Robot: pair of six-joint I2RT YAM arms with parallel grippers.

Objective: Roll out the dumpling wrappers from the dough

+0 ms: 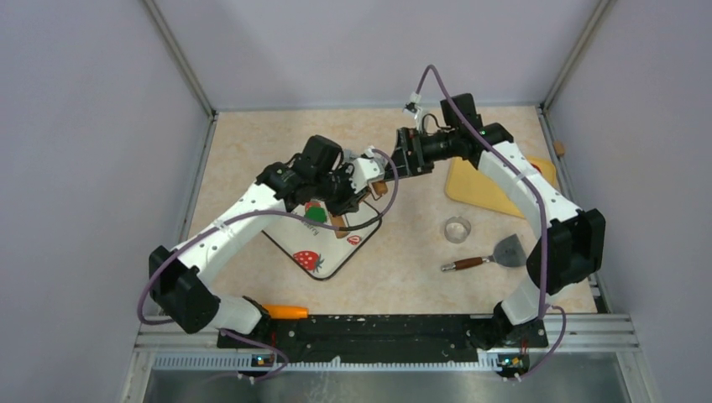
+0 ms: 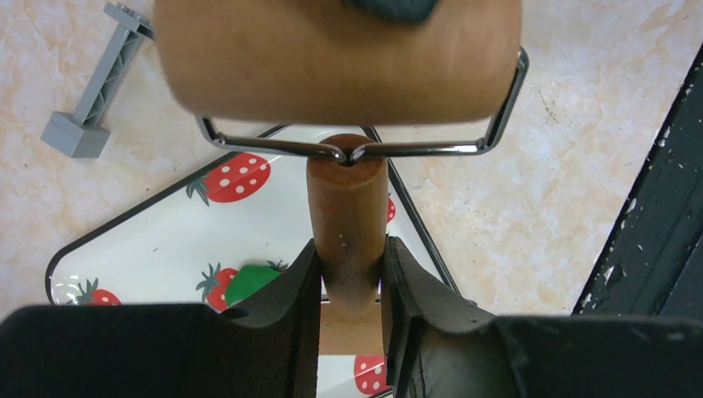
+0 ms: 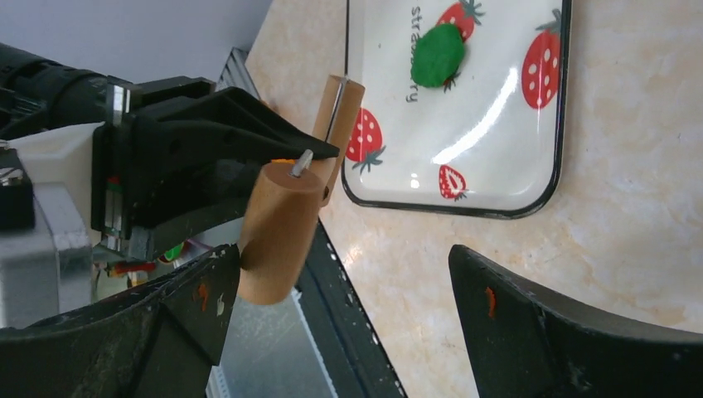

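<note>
The dough [image 1: 316, 213] is a small green lump on the strawberry-printed tray [image 1: 334, 253]; it also shows as the dough [image 2: 249, 282] and the dough [image 3: 438, 55]. My left gripper [image 2: 348, 259] is shut on the handle [image 2: 346, 215] of a wooden roller, held above the tray. The roller's barrel [image 2: 332, 58] hangs in the air, clear of the dough. My right gripper [image 3: 344, 257] is open, and the barrel [image 3: 278, 228] is beside its left finger. Part of a red dumpling wrapper is in view on the yellow board.
A clear round cutter [image 1: 457, 228], a scraper [image 1: 483, 259] and a yellow board [image 1: 479, 189] lie to the right. A grey plastic piece [image 2: 91, 91] lies beyond the tray. An orange tool [image 1: 285, 311] rests by the black rail at the near edge.
</note>
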